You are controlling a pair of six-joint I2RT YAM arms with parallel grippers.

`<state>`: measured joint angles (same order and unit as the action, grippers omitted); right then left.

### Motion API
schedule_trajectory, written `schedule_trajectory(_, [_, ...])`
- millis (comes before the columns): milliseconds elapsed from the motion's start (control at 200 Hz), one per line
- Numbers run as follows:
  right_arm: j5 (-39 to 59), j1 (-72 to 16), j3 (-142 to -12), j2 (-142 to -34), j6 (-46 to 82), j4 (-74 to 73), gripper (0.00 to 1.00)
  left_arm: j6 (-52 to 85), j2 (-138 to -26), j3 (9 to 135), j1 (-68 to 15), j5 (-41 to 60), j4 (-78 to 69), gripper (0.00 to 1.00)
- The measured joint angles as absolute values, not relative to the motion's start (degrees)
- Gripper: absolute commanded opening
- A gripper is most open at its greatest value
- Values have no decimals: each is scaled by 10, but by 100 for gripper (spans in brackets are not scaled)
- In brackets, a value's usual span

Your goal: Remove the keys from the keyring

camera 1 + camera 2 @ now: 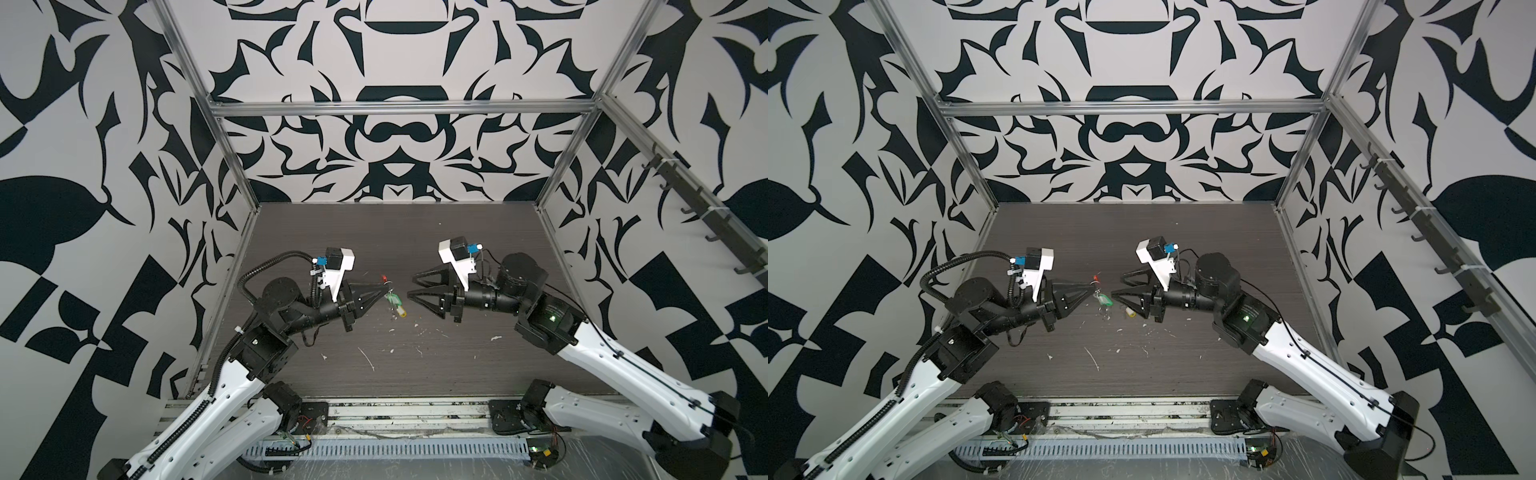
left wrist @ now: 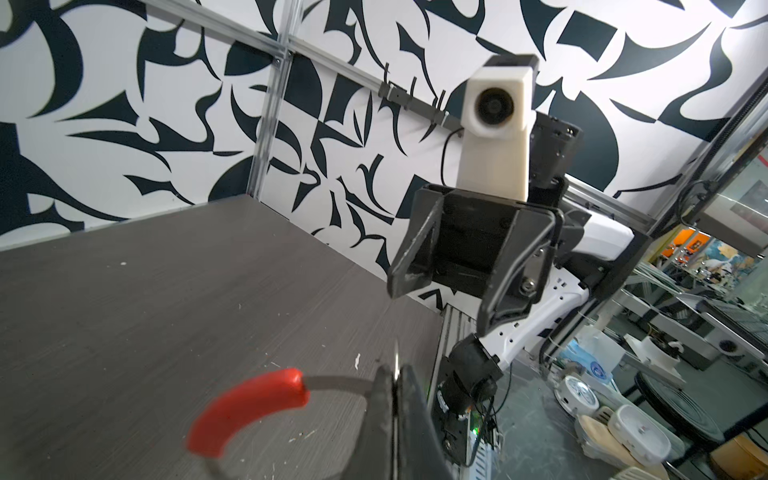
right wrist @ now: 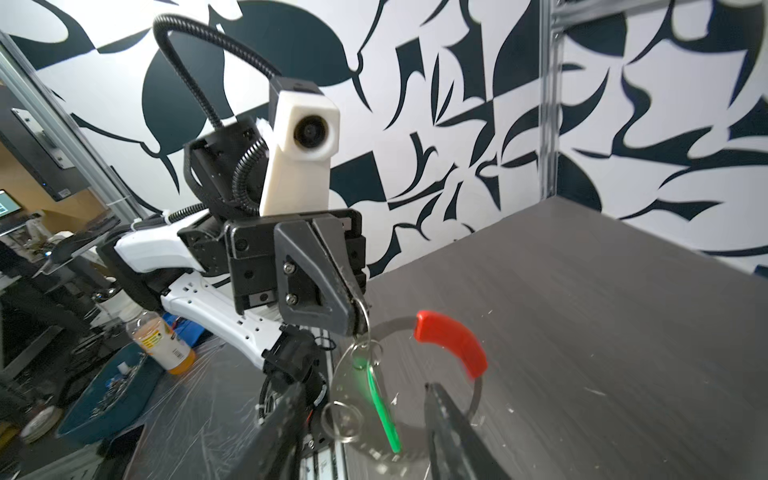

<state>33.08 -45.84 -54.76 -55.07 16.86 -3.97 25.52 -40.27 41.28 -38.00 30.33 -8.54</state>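
Green key tag (image 3: 382,409) blurred; keyring hoop (image 2: 253,405) partly behind the left pincer (image 2: 395,382), partly out of frame.

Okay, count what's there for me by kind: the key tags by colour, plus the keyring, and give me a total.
Green tag: 1
Yellow tag: 1
Keyring: 1
Total: 3

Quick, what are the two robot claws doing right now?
Left gripper: closed, pinching the keyring.
Right gripper: open, holding nothing.
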Motion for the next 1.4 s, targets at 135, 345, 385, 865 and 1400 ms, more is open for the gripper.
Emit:
schedule_trajectory(135, [321,-459,-535,-561,205,-112,50,280,-410,393,-381,289,-152,0])
schedule_trajectory(345, [317,-465,-529,-594,242,-185,48,312,-429,386,-384,281,-233,0])
schedule_trajectory(385, [317,-467,-529,-598,245,-192,46,316,-429,385,-384,280,-244,0])
schedule_trajectory(865, [319,-477,-529,-624,273,-234,14,331,-440,380,-390,270,-286,0])
schedule_trajectory(1400, [329,-479,-550,-624,255,-172,0,330,-438,380,-393,269,-267,40])
